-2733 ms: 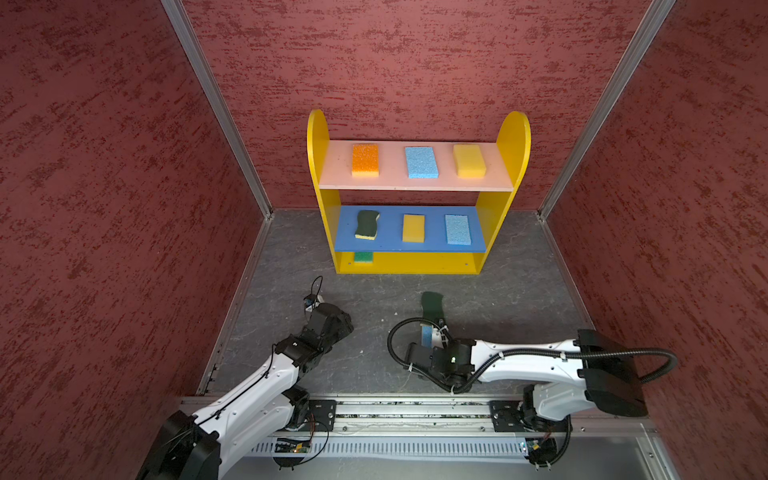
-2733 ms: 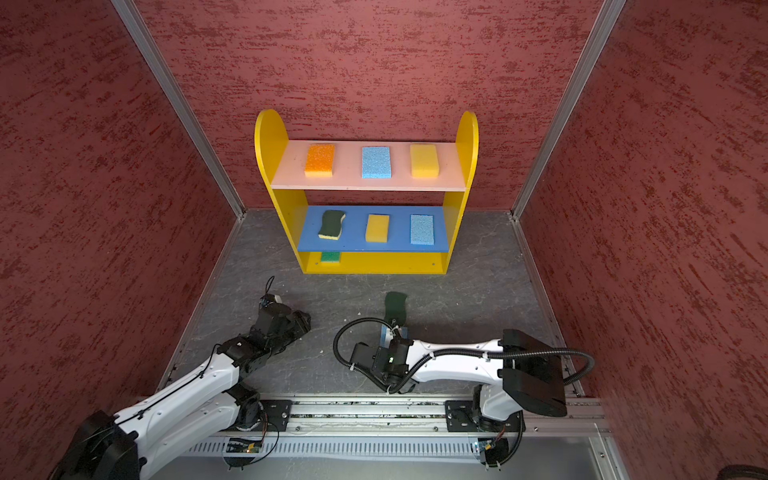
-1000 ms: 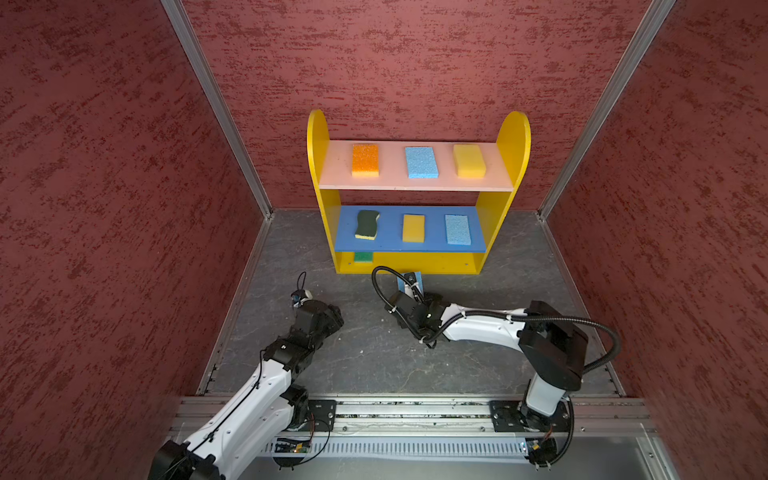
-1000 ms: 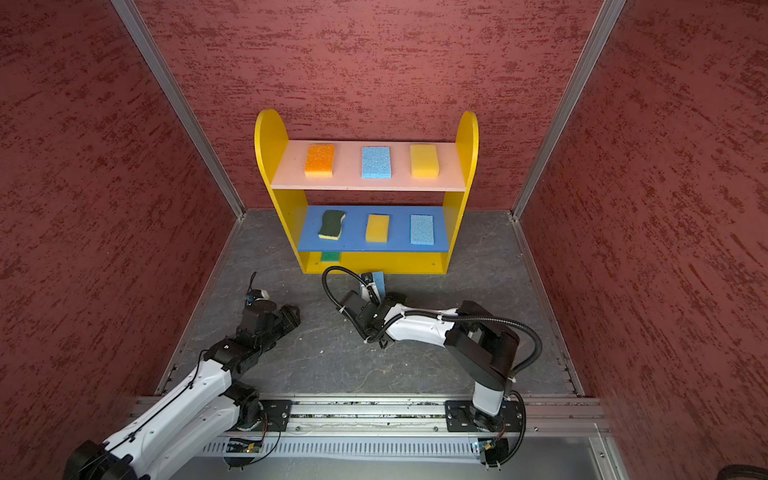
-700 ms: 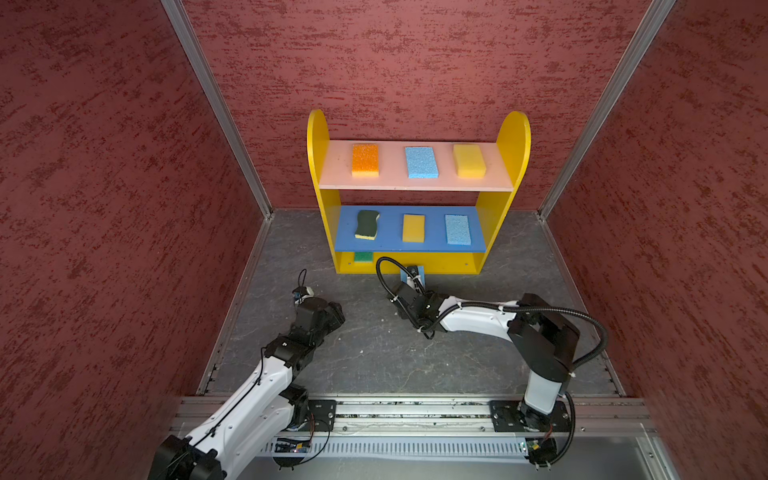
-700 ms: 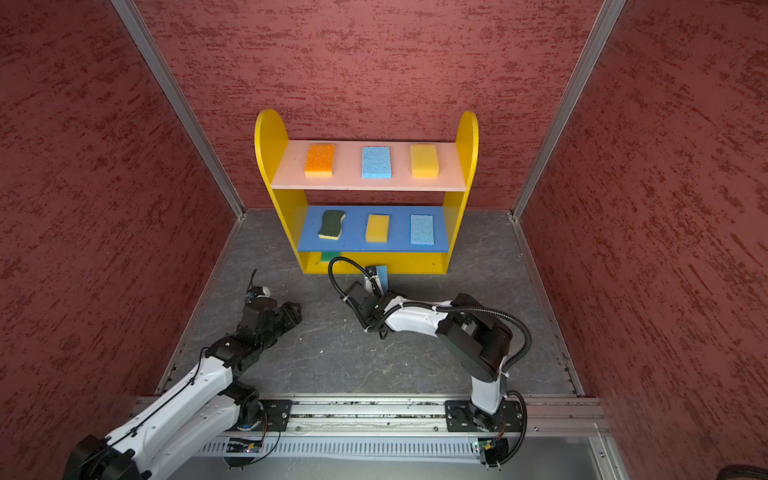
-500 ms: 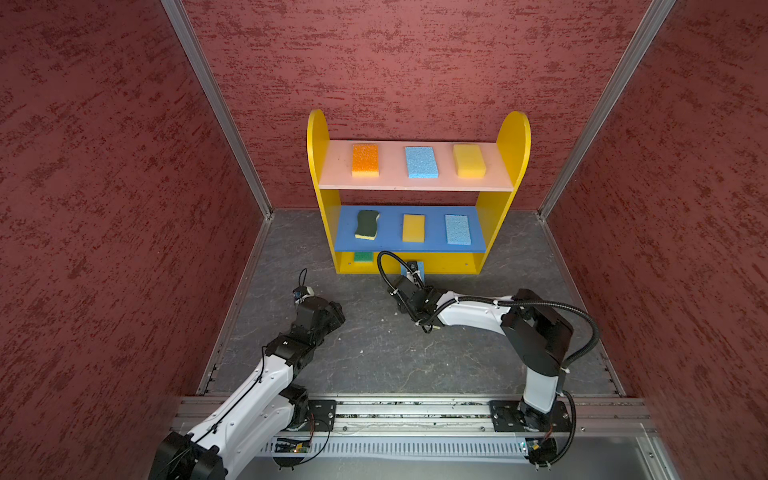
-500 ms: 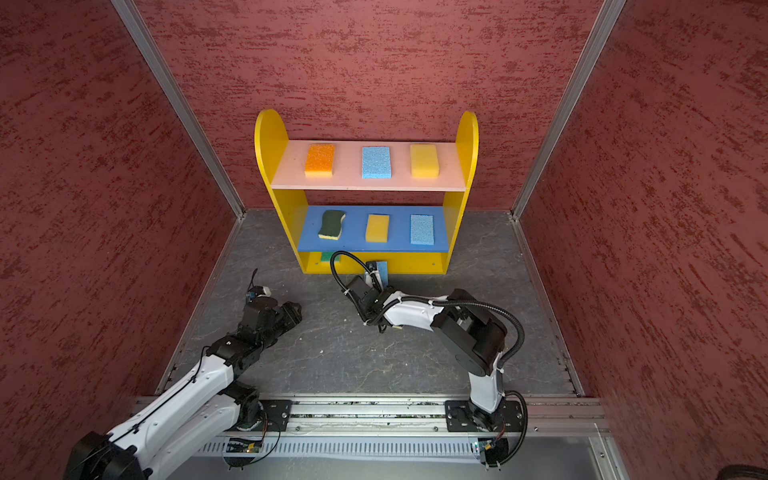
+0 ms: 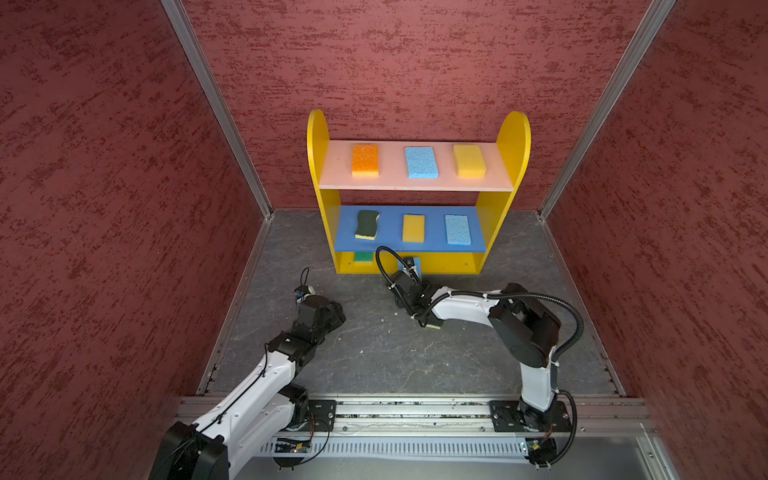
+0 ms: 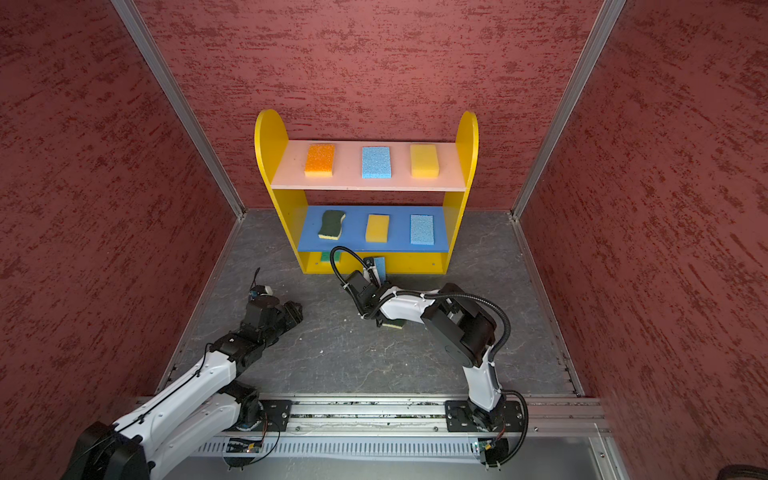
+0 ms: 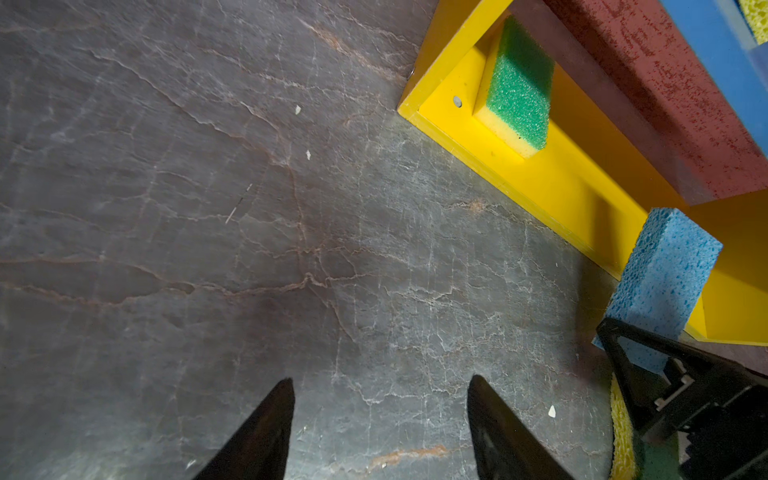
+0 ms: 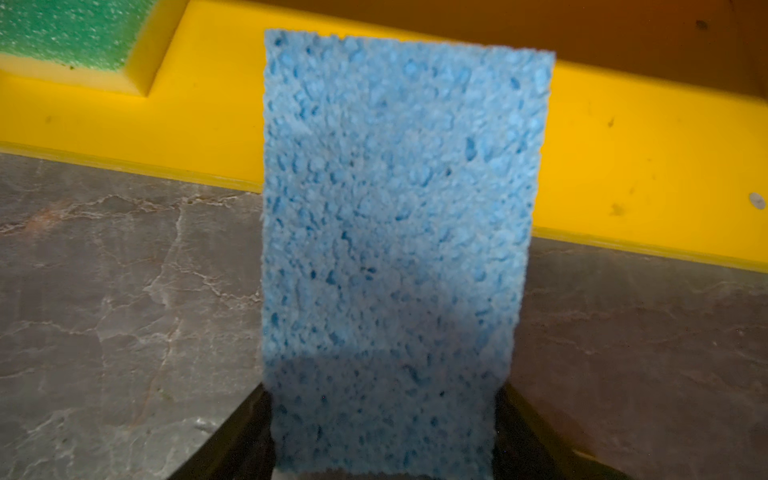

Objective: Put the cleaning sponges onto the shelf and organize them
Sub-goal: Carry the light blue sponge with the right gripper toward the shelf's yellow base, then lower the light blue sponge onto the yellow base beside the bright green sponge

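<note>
Right tool (image 10: pixel 371 266), clutching a blue sponge (image 11: pixel 665 274), has reached the bottom of the shelf (image 9: pixel 320 199); one green scourer (image 10: pixel 392 323) remains on the bench (image 9: pixel 374 353).

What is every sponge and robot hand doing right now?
Left gripper: open, empty.
Right gripper: shut on blue sponge.
Green sponge: flat on yellow bottom board.
Floor scourer: lying under right arm.
Top three sponges: flat on pink board.
Middle three sponges: flat on blue board.

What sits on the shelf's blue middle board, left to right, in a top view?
On the blue middle board: dark green wavy scourer → yellow sponge → light blue sponge.
</note>
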Controlling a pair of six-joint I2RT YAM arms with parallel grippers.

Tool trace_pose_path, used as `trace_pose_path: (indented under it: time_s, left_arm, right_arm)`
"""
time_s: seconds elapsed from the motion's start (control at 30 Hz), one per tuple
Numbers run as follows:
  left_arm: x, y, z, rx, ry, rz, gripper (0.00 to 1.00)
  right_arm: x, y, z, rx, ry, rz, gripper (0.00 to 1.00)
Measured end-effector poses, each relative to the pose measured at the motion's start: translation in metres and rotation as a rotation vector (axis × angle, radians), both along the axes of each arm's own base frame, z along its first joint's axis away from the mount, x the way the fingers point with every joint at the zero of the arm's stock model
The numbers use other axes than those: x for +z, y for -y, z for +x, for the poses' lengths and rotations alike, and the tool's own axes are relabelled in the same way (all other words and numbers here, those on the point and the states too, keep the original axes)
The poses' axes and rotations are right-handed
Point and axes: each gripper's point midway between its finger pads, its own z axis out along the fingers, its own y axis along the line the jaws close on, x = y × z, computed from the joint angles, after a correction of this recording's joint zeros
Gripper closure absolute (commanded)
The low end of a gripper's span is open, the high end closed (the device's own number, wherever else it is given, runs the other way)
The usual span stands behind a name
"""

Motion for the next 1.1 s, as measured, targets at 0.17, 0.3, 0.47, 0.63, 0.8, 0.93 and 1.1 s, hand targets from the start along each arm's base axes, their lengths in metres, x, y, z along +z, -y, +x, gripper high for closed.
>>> trace_pose_path:
  time_s: [0.17, 0.3, 0.47, 0.63, 0.8, 0.93, 1.1]
  left_arm:
    - [-0.003, 0.0, 0.001, -0.003, -0.01, 0.008, 0.33]
    - [-0.007, 0.001, 0.002, -0.005, -0.019, 0.013, 0.33]
    - [-0.011, 0.001, 0.004, -0.005, -0.029, 0.016, 0.33]
    - [-0.01, 0.002, 0.005, -0.005, -0.024, 0.014, 0.33]
    - [-0.01, 0.002, 0.006, -0.005, -0.021, 0.013, 0.33]
    - [-0.012, 0.003, 0.007, -0.006, -0.025, 0.014, 0.33]
    - [-0.016, 0.003, 0.007, -0.01, -0.041, 0.017, 0.33]
  right_arm:
    - [0.003, 0.0, 0.007, 0.002, 0.023, 0.009, 0.26]
    - [0.008, -0.004, 0.012, 0.014, 0.047, 0.016, 0.26]
    - [0.01, -0.004, 0.021, 0.01, 0.061, 0.019, 0.26]
    - [0.006, 0.001, 0.029, -0.002, 0.063, 0.013, 0.26]
    - [0.007, 0.004, 0.033, -0.005, 0.07, 0.011, 0.26]
    - [0.009, 0.003, 0.036, 0.0, 0.079, 0.011, 0.26]
    - [0.013, -0.002, 0.043, 0.003, 0.107, 0.021, 0.26]
